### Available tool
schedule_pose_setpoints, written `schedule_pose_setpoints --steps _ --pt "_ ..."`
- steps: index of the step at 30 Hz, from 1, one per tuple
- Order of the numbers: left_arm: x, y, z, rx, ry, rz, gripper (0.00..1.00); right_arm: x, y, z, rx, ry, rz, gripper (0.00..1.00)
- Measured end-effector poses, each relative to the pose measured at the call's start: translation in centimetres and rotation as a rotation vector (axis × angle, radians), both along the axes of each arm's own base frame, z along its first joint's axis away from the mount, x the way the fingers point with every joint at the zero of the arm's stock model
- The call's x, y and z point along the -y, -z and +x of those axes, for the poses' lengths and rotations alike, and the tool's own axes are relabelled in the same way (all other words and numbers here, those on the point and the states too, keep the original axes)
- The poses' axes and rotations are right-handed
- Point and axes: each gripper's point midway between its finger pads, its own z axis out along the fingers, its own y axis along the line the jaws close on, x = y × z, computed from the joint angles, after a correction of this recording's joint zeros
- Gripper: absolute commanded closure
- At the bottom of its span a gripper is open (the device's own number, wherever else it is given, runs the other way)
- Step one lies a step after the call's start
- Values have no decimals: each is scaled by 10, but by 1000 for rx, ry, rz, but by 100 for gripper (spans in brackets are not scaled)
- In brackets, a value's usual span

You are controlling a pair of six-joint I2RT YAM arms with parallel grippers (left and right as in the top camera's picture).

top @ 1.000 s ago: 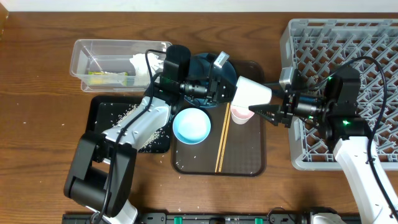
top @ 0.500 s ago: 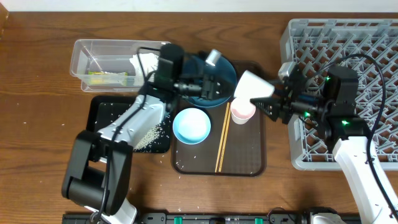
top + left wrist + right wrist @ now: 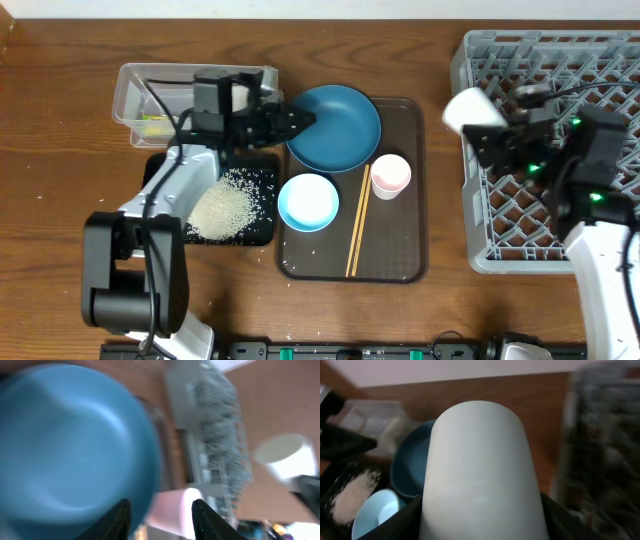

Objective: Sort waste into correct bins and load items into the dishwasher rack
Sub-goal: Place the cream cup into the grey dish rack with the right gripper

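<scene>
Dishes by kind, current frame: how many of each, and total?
round blue plate: 1
pale blue-white bowl: 1
cups: 2 (small pinkish cup, small whitish cup)
wooden chopsticks: 1 pair
total: 5, counting the pair as one

Left arm [image 3: 185, 190]: pale grey shell links, black joints, black base block. Right arm [image 3: 600, 265]: same pale shell, green lights on the black wrist. Thin black cables loop along both. Left hand [image 3: 302, 122], right hand [image 3: 487, 140]: black, with tapered fingers [image 3: 120, 519].
</scene>
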Motion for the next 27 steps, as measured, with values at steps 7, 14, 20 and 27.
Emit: schedule_pose_setpoints --steps 7,14,20,27 --pt "-61 13 -7 -33 -143 223 58 57 -26 -4 -81 215 -81 99" --pt "-125 7 -42 -91 -301 539 58 108 -35 -23 -181 421 -187 99" --pt "-161 10 -74 -179 -376 749 57 157 -25 -46 -300 614 -267 99" --pt "-171 9 -77 -179 -402 803 56 226 -2 -63 -504 798 -263 99"
